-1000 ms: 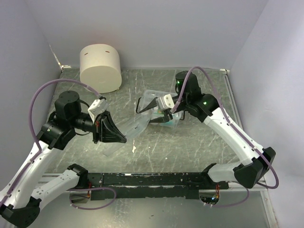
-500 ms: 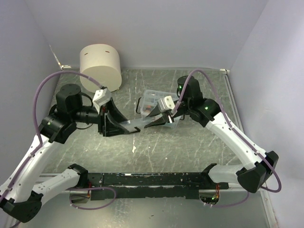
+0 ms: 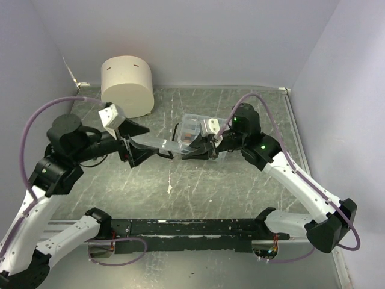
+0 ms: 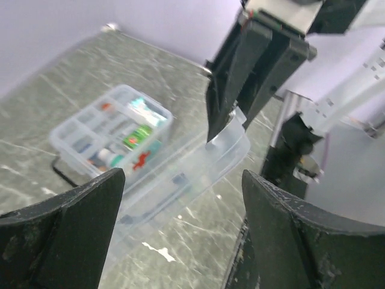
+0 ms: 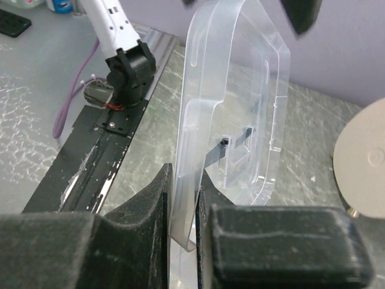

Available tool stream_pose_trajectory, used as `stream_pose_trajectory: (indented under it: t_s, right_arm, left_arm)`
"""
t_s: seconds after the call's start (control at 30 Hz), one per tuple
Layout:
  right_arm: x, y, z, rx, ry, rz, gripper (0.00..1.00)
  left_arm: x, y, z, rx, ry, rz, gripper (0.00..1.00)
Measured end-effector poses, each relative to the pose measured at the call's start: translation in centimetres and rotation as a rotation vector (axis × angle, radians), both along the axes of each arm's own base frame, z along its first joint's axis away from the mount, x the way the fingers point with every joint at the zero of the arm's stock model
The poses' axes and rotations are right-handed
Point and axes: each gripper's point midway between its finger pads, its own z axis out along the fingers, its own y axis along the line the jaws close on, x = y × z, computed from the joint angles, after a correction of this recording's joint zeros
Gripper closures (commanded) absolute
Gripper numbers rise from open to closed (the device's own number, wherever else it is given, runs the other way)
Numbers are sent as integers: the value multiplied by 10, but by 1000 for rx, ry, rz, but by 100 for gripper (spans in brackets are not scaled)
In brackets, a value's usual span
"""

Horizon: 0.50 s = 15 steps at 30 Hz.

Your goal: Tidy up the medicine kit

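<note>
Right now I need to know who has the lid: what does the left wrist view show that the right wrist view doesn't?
Only the left wrist view shows the medicine kit, its open compartments filled, and the left tool standing open. Only the right wrist view shows the cream cylinder and the black rail. Both show the clear lid, pinched at its edge by the right tool.
</note>
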Motion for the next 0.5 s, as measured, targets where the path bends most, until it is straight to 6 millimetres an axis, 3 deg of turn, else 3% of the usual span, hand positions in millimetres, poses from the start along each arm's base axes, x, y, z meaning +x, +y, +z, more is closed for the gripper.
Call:
stream_pose_trajectory:
  t_s: [0.3, 0.37, 0.5]
  right_arm:
    - [26, 6, -8, 23, 186, -202, 100]
    - [42, 9, -1, 54, 275, -306, 100]
    - [90, 13, 10, 139, 529, -586, 100]
  left_arm:
    - [32, 51, 44, -158, -95, 421, 11]
    - [42, 60, 41, -191, -67, 509, 12]
    - [67, 71, 16, -217, 40, 658, 11]
